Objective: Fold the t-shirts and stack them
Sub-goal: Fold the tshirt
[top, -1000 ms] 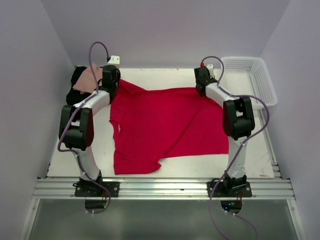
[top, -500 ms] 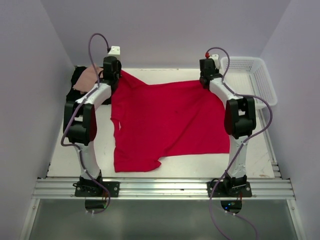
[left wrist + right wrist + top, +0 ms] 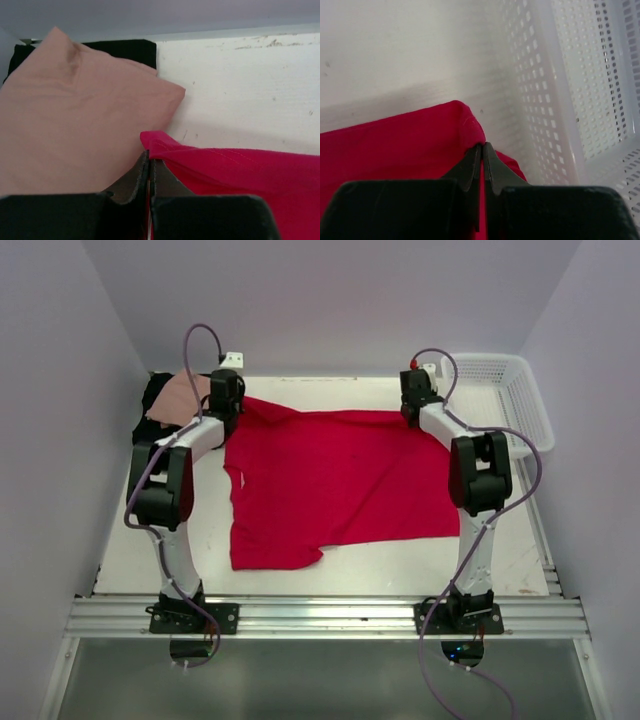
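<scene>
At far corners, red t-shirt [image 3: 340, 480] pinched in left pincer [image 3: 149, 156], right pincer [image 3: 482, 147]

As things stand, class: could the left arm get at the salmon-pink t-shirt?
Probably yes: the salmon-pink t-shirt lies beside the left gripper, nothing between. But its jaws are shut on the red t-shirt.

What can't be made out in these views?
Top view: fingertips of the left gripper and right gripper hidden under their own wrists.
Top and left wrist views: the pink t-shirt covers most of the black t-shirt.
Right wrist view: frame edges cut off the basket.
Wrist views: only pinched corners of the red t-shirt show.
</scene>
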### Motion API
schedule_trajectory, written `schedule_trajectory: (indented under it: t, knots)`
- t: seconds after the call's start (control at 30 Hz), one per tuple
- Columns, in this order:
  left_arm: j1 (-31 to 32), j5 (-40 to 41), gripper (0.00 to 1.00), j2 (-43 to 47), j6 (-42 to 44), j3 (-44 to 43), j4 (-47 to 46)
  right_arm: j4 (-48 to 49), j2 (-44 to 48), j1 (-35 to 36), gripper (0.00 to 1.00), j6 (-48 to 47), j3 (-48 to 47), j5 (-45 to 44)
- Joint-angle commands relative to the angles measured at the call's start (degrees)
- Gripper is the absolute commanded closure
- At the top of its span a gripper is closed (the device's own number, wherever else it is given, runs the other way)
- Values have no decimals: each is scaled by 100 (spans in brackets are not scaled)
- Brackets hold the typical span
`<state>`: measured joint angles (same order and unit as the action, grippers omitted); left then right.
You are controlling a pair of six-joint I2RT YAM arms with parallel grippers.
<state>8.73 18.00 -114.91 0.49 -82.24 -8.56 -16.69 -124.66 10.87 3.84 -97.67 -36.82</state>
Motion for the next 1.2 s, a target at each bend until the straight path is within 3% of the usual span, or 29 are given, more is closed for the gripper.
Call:
schedule_trajectory:
  t: [0.0, 0.57, 1.17]
  knots:
    - [-47, 11, 100, 513, -216, 427, -348, 121, 504, -6, 100, 65, 519, 148]
    - [-38, 55, 100, 1542, -664, 1947, -419, -19, 864, -6, 100, 188, 1092, 122]
    - [111, 160, 100, 2043, -858, 2405, -322, -80, 1075, -15, 100, 241, 1338, -211]
